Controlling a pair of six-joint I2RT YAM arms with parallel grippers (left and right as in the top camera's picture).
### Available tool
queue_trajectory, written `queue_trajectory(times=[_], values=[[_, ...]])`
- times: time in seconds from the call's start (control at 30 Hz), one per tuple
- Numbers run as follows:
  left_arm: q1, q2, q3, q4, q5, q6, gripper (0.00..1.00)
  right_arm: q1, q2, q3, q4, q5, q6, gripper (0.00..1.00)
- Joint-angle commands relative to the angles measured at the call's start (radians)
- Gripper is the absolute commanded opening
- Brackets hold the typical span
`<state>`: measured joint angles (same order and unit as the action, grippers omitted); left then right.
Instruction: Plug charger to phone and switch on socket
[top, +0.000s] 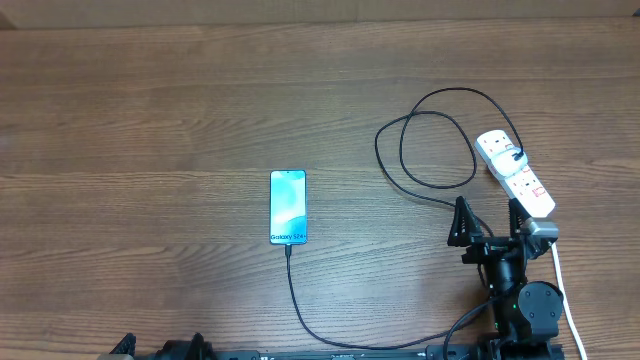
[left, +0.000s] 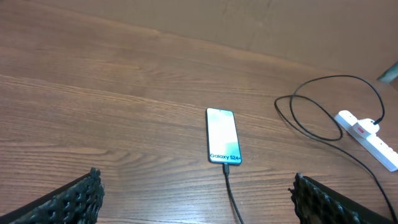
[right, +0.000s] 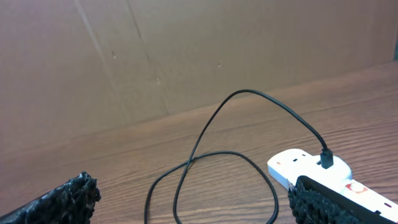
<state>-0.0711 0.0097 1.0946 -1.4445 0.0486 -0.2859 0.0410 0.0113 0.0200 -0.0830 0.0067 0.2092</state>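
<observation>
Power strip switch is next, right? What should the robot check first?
1. Cable in the phone: ok, it meets the phone's bottom end.
2. Cable in the power strip: ok, a white plug sits in it.
3. Right gripper open: ok.
4. Right gripper close to the power strip: ok, beside its near end.
5. Switch already on: cannot tell.
6. Left gripper out of the way: ok, open, away from the phone.

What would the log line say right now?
charger: in phone and socket | socket state: cannot tell | left gripper: open, empty | right gripper: open, by socket
</observation>
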Motion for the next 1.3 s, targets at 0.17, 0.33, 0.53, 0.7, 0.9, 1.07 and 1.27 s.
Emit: queue_trajectory(times=[0.17, 0.33, 0.53, 0.7, 0.9, 1.07, 1.27], values=[[0.006, -0.005, 0.005, 0.005, 0.007, -0.010, 1.00, 0.003, -0.008, -0.012, 0.002, 0.003, 0.007, 1.00], [0.006, -0.005, 0.005, 0.004, 0.007, -0.010, 1.00, 0.003, -0.008, -0.012, 0.002, 0.003, 0.007, 1.00], [0.006, -0.005, 0.005, 0.004, 0.007, -0.010, 1.00, 0.003, -0.008, -0.012, 0.002, 0.003, 0.007, 1.00], [0.006, -0.005, 0.005, 0.004, 0.007, -0.010, 1.00, 0.003, -0.008, -0.012, 0.002, 0.003, 0.007, 1.00], [0.047, -0.005, -0.110, 0.212, 0.011, 0.003, 1.00, 0.003, -0.008, -0.012, 0.002, 0.003, 0.007, 1.00], [0.066, -0.006, -0.389, 0.464, 0.019, 0.017, 0.99, 0.003, -0.008, -0.012, 0.002, 0.003, 0.007, 1.00], [0.066, -0.006, -0.672, 0.765, 0.019, 0.018, 0.99, 0.003, -0.008, -0.012, 0.002, 0.003, 0.007, 1.00]])
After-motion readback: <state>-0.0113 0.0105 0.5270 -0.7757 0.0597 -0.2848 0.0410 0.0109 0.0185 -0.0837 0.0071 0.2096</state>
